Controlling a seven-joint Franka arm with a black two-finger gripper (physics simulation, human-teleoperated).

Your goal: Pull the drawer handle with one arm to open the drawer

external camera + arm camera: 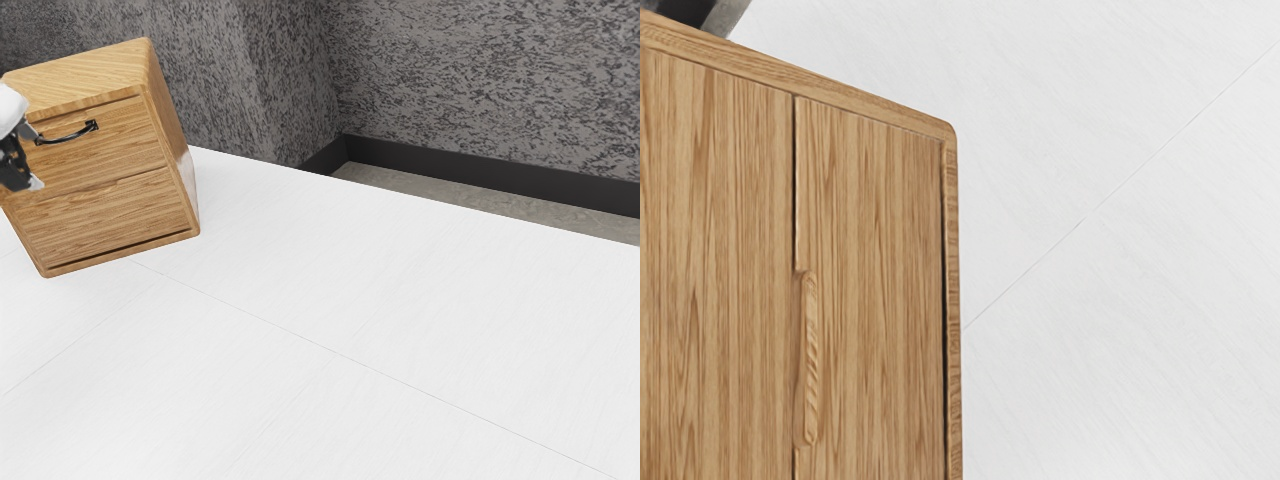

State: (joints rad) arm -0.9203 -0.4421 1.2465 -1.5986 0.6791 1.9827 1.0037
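Where end effector [22, 158] sits, just beside drawer handle [66, 132]

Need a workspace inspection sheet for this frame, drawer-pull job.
surface: white table, one seam line across it.
job's things: wooden cabinet with two drawers; black handle on the upper one; both fronts look flush.
clutter: nothing seen.
end effector: at the exterior view's left edge, beside the handle's end; grip state unclear.
cables: nothing seen.
surroundings: grey speckled wall, dark baseboard.
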